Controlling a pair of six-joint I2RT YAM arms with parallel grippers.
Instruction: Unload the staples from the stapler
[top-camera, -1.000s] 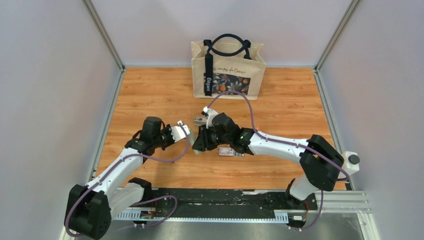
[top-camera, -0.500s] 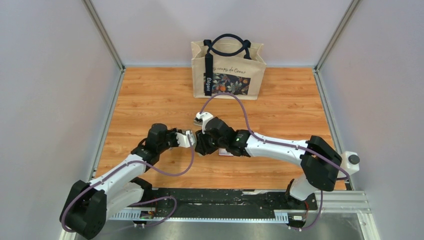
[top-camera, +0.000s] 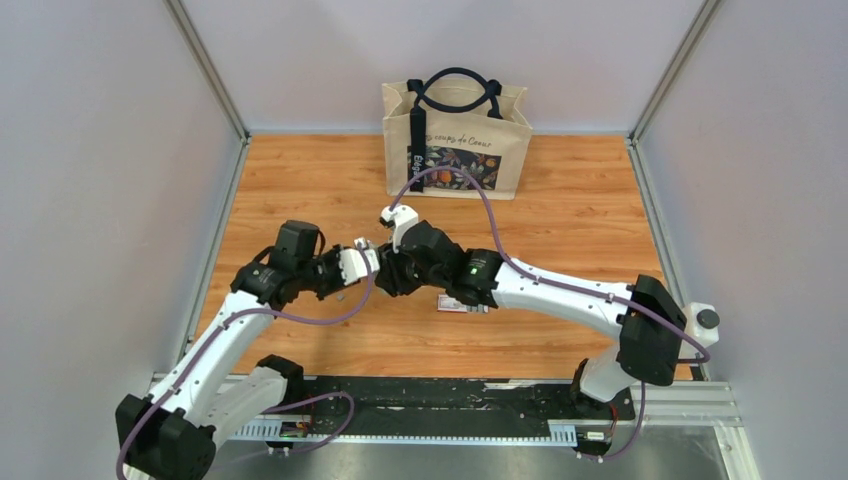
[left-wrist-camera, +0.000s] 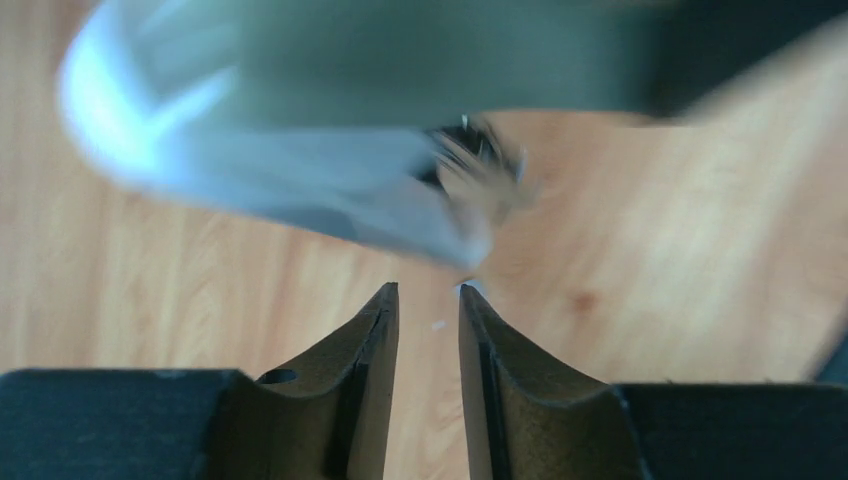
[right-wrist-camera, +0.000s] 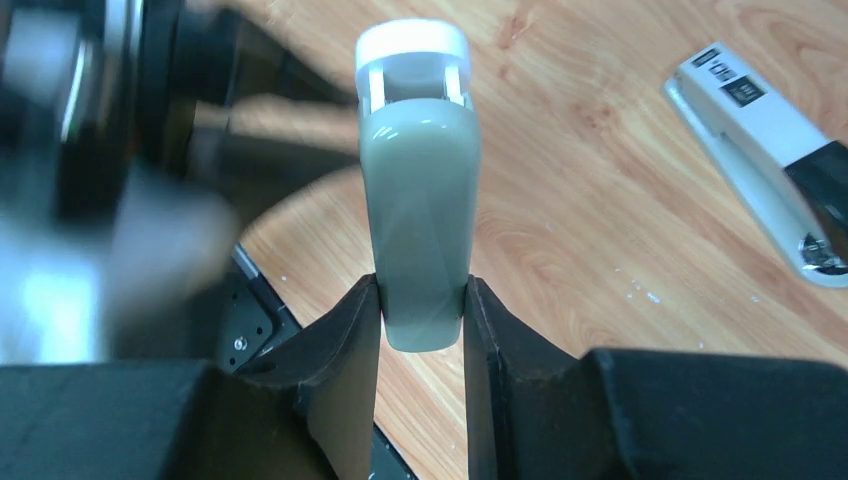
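A grey-green stapler with a white end cap is clamped at its near end between my right gripper's fingers, and it points towards the left arm. In the left wrist view the stapler is a blur across the top, just beyond the fingertips. My left gripper is empty, its jaws a narrow gap apart, with bare wood between them. In the top view the two grippers meet at mid-table, the left and the right. The stapler is mostly hidden between them there.
A second, white-and-black stapler lies on the wooden table to the right of my right gripper. A small pale item lies under the right forearm. A printed tote bag stands at the back. Pale specks dot the wood.
Both grippers have risen, staying tip to tip. The left arm's elbow has swung back outwards. The right gripper has kept hold of the stapler.
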